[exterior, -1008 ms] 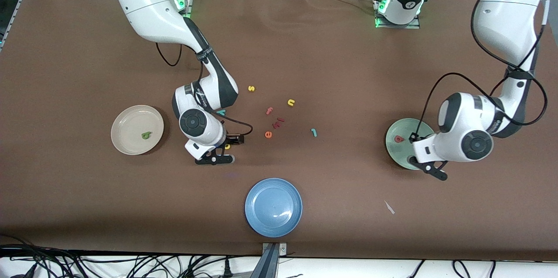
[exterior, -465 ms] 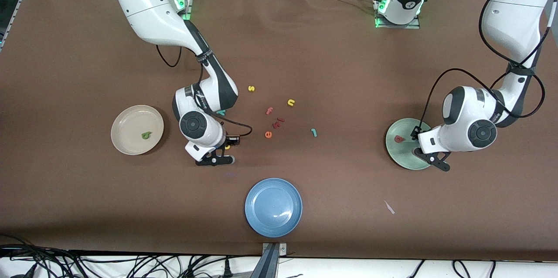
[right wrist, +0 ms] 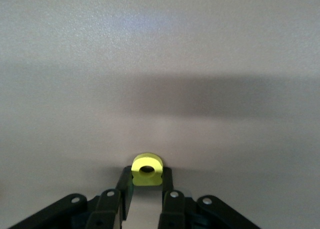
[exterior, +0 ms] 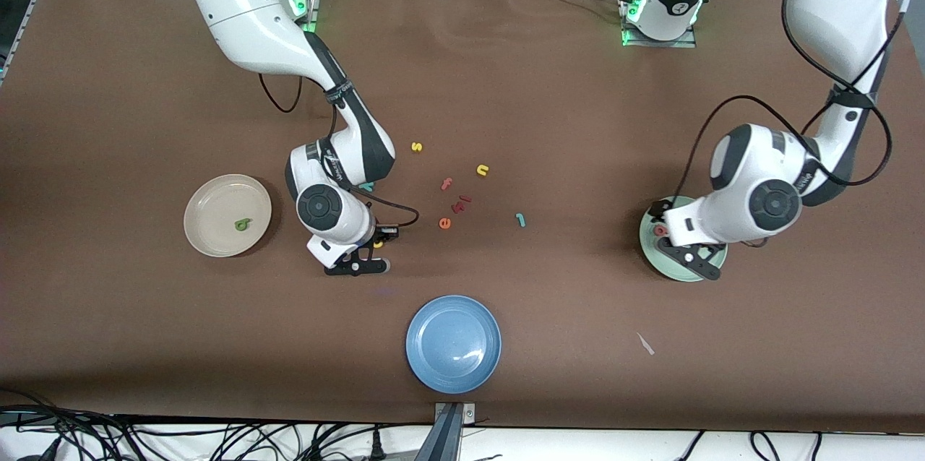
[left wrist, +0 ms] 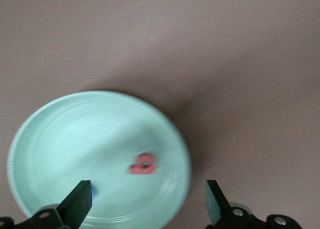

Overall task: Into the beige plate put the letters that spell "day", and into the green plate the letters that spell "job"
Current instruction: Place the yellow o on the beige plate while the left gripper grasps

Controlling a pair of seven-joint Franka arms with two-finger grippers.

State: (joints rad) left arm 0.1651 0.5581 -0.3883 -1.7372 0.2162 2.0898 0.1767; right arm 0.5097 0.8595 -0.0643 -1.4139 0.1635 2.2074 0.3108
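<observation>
While the left claw point(left wrist: 145, 204) stood apart over the green plate point(left wrist: 60, 139), the right claw point(right wrist: 146, 186) pinched the yellow a point(right wrist: 147, 169) across its sides, judged light, rigid, not easily squeezed.

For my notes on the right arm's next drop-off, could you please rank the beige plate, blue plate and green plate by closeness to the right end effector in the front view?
1. Blue plate, nearest the front camera, and beige plate, at the right arm's end: too close to call.
2. Green plate, at the left arm's end.

The right end effector is shut on the yellow a.
</observation>
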